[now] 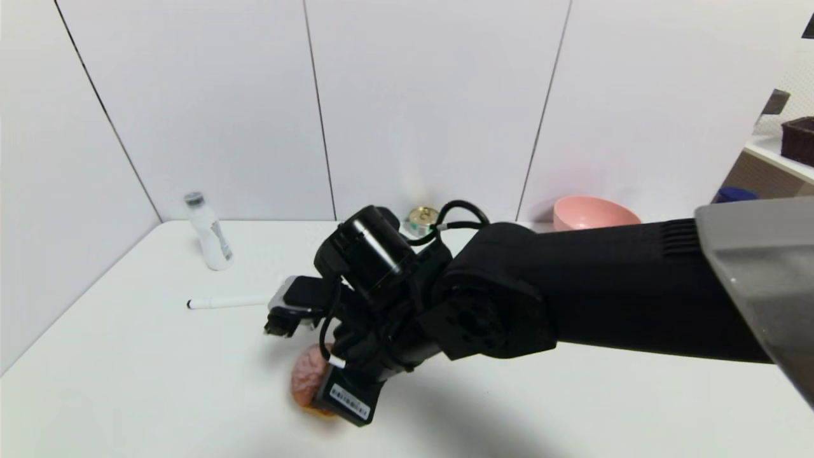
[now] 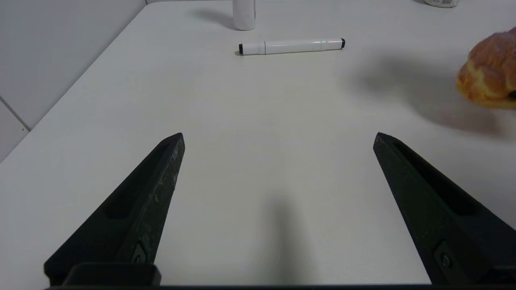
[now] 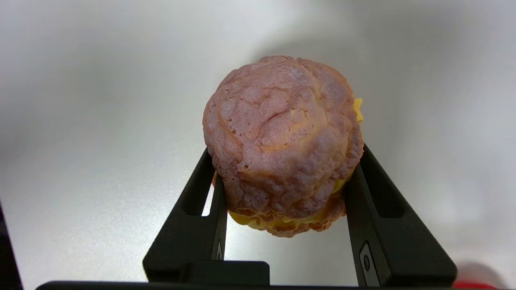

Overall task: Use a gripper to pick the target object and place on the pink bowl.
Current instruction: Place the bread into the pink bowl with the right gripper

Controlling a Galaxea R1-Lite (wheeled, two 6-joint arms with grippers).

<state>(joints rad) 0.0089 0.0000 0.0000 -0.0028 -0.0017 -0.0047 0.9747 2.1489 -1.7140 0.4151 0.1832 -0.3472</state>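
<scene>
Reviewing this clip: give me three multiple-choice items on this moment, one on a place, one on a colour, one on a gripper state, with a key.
1. Where does the pink bowl stand?
A. at the table's far edge by the wall, on the robot's right
B. beside the marker
C. under the bun

2. What colour is the marker's body?
A. red
B. white
C. blue

3. How does the right gripper stand?
A. open above the bowl
B. shut on nothing
C. its fingers against both sides of the bun

Key: 1 A, the head view shows it by the wall; 2 B, white with black ends in the left wrist view; 3 C, the right wrist view shows the bun between both fingers. The left gripper is open over bare table.
</scene>
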